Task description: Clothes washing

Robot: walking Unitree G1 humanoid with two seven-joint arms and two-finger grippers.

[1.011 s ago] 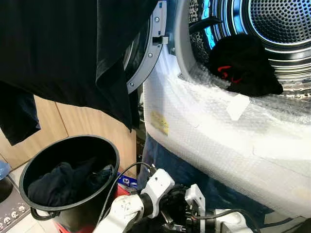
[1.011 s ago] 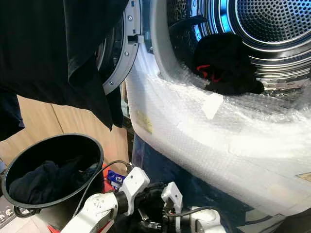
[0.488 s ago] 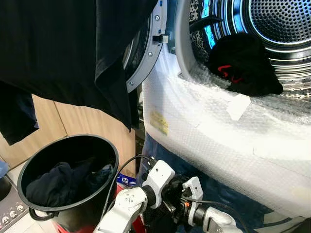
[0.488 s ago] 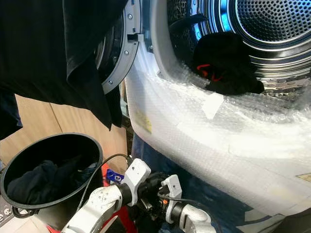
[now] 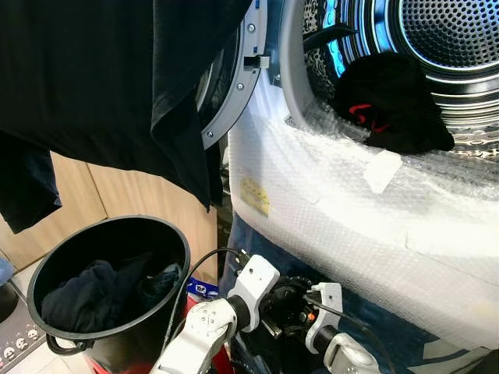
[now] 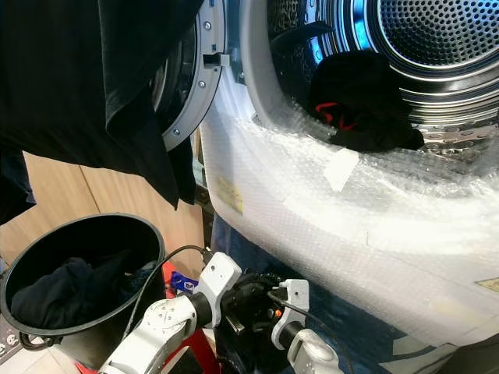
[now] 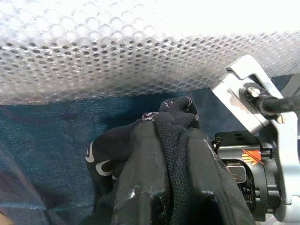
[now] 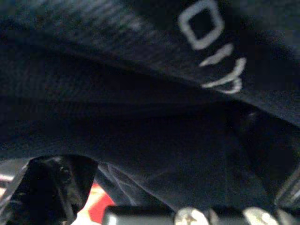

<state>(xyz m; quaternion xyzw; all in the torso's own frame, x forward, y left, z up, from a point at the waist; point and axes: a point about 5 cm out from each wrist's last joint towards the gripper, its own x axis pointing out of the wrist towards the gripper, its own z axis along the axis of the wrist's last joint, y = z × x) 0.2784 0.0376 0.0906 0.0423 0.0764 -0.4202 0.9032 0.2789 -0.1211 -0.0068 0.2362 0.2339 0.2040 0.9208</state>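
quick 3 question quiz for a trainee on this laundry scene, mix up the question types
1. True or false: the washer door is open.
2. Where does the black garment with red marks lie? A) in the drum mouth B) in the bucket C) on the floor
3. Fill in: the left claw is shut on a piece of dark ____.

Key: 1 true. 2 A. 3 cloth, pinched between its fingers, in front of the bubble wrap. The black bucket holds other dark clothes.
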